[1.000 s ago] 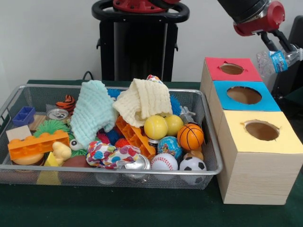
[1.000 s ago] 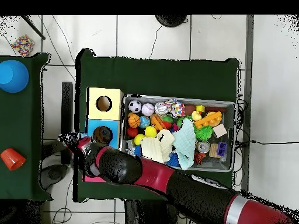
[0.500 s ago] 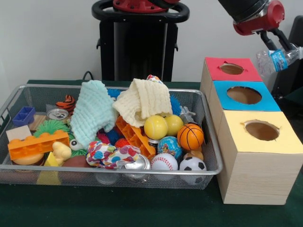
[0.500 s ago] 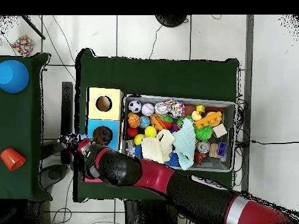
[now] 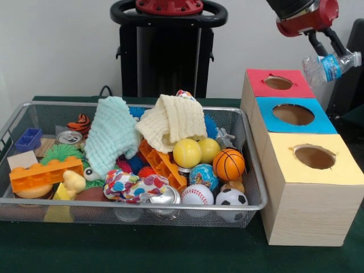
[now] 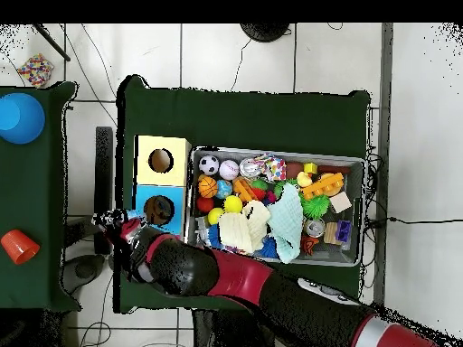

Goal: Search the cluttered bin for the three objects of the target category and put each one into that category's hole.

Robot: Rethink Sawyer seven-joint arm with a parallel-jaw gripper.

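Fingers (image 5: 329, 50) lifted bottle (image 5: 330, 66) slightly higher.

The table (image 5: 170, 250) is covered in dark green cloth. On it, a wire mesh bin (image 5: 250, 187) and three wooden boxes (image 5: 301, 216) are placed side by side.

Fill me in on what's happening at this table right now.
The red and black robot arm's claw is shut on a clear plastic bottle with a blue label, holding it in the air beyond the red-topped box, not over any hole. Three boxes stand in a row beside the wire bin, topped red, blue and yellow, each with a round hole. The bin is full of clutter: balls, two cloths, toy bricks and cans.
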